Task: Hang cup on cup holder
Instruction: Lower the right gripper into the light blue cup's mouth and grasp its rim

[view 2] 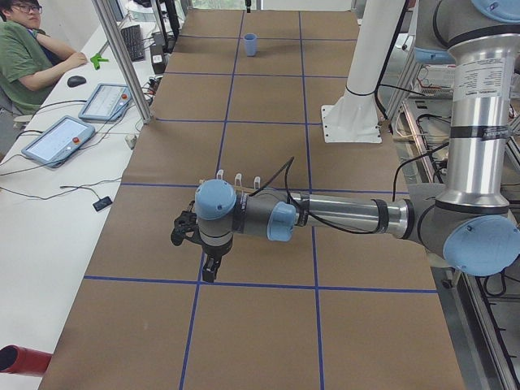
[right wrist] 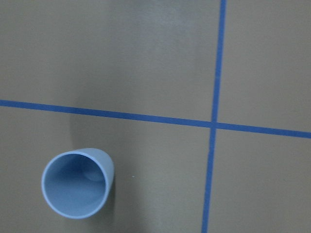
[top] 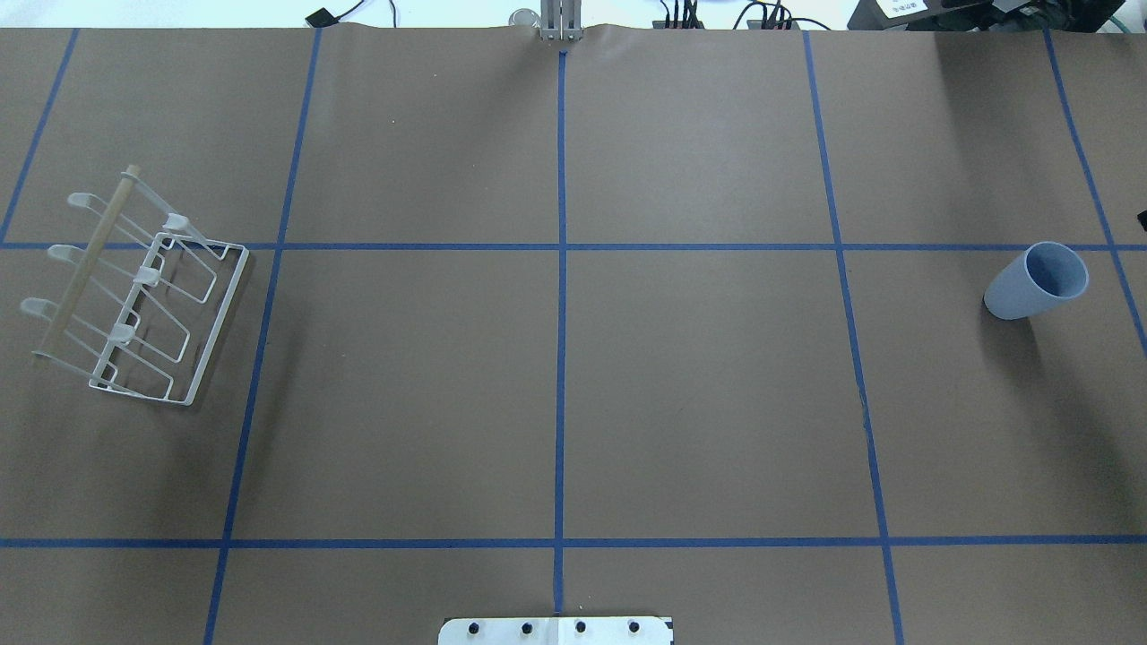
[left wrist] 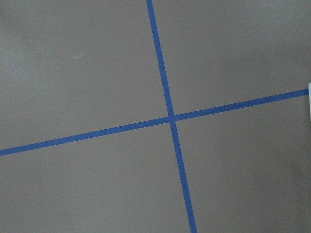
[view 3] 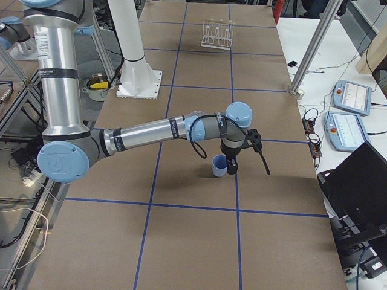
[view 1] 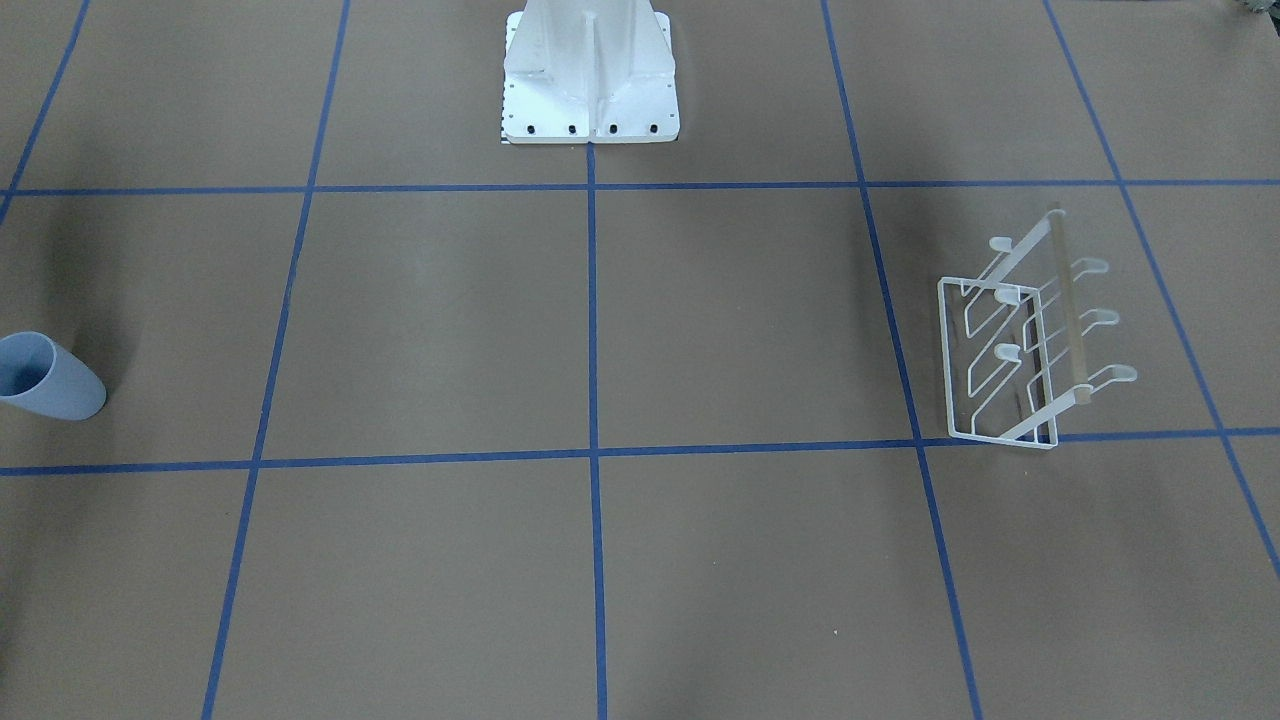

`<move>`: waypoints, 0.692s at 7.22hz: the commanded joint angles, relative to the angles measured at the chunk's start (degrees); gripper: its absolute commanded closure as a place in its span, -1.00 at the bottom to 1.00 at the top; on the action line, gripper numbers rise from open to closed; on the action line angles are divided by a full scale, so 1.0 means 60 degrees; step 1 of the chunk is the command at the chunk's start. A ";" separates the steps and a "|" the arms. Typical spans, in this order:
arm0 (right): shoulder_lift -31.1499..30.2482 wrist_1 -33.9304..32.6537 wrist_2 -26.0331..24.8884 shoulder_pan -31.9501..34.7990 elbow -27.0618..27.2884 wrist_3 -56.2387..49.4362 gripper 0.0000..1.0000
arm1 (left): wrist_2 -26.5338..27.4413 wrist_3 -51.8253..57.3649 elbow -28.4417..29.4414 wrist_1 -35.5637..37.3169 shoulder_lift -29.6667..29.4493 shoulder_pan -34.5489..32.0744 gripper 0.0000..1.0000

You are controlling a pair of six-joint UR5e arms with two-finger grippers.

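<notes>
Found cup (top: 1035, 282) standing mouth up on the table at the robot's right end, with nothing touching it in the overhead view. Found rack (top: 134, 287) at the opposite, left end, well apart from cup, all six prongs bare.

Observed right gripper (view 3: 233, 169) pointing down close by cup, in the right side view only; cannot tell fingers spread or closed. Checked right wrist view: looks down into cup's mouth, low and left in frame, no fingers showing. Judged as above cup and off-centre, not gripping.

Observed left gripper (view 2: 209, 268) pointing down over bare paper near rack, in the left side view only; cannot tell finger state there either.

Judged progress: nothing done so far. No grasp, no lift, no hang. Left to do: centre over cup, grasp, lift, carry the table's length (probably calling for a hand-over or a long reach), invert, and seat mouth-down over a prong.
</notes>
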 commanded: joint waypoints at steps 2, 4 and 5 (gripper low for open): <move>0.0021 0.0762 -0.0219 -0.1097 -0.0702 -0.0050 -1.00 | -0.0035 -0.0018 -0.0017 0.0000 -0.0029 0.0000 -0.97; 0.0153 0.0748 -0.0251 -0.1112 -0.1214 -0.0006 -1.00 | -0.0036 -0.0018 -0.0017 -0.0014 -0.0072 0.0000 -0.97; 0.0444 0.0748 -0.0237 -0.1112 -0.1638 0.0008 -1.00 | -0.0036 -0.0018 -0.0017 -0.0014 -0.0087 0.0000 -0.97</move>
